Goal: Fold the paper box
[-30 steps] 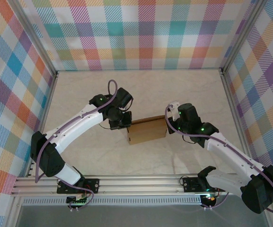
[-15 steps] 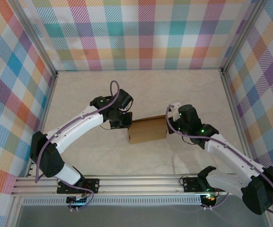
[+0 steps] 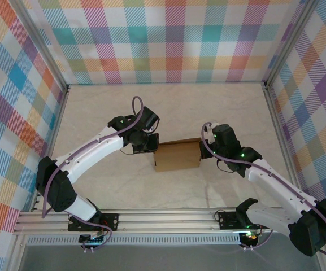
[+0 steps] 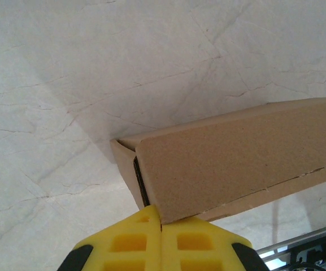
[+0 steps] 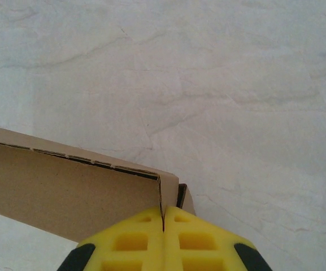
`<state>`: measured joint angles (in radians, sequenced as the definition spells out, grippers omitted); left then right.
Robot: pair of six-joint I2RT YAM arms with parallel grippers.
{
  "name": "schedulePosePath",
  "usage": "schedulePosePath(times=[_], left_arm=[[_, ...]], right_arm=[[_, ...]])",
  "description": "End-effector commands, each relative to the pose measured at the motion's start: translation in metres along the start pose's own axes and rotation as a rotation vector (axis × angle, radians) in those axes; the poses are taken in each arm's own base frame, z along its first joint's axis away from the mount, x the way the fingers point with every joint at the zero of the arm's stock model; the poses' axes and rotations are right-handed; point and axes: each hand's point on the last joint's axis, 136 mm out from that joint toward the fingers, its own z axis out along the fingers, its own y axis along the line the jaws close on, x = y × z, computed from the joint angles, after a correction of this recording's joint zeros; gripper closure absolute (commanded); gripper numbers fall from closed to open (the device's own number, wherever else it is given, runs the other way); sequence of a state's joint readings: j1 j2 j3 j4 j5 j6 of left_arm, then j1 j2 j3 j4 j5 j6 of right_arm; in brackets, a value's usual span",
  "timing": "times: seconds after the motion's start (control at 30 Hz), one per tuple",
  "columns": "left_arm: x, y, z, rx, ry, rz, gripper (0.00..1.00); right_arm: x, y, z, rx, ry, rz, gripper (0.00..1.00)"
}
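Jaws clenched, both arms; yellow pads (image 4: 131,243) butt opposite ends of brown cardboard paper box (image 3: 177,157).

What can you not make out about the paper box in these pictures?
- Left wrist view: the paper box runs off the right edge; the shut left gripper covers its near corner.
- Right wrist view: it runs off the left edge; the shut right gripper covers its corner.
- Top view: the arms hide both box ends.
- Pinching or only touching: unclear.
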<state>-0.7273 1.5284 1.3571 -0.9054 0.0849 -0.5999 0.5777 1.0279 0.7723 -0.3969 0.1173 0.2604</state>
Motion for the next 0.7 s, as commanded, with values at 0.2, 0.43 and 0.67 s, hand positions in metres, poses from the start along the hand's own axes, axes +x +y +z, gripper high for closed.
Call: schedulePosePath(times=[0.2,0.43,0.67], left_arm=[[0.024,-0.003,0.02,0.001,0.094,0.041,1.0],[0.025,-0.002,0.021,-0.005,0.094,0.042,1.0],[0.027,0.001,0.021,-0.02,0.093,0.044,1.0]], right_arm=[[0.049,-0.003,0.015,-0.012,0.086,0.066,0.98],[0.066,-0.012,0.022,-0.005,0.035,0.018,0.99],[0.066,-0.016,0.017,0.006,-0.007,-0.01,0.94]])
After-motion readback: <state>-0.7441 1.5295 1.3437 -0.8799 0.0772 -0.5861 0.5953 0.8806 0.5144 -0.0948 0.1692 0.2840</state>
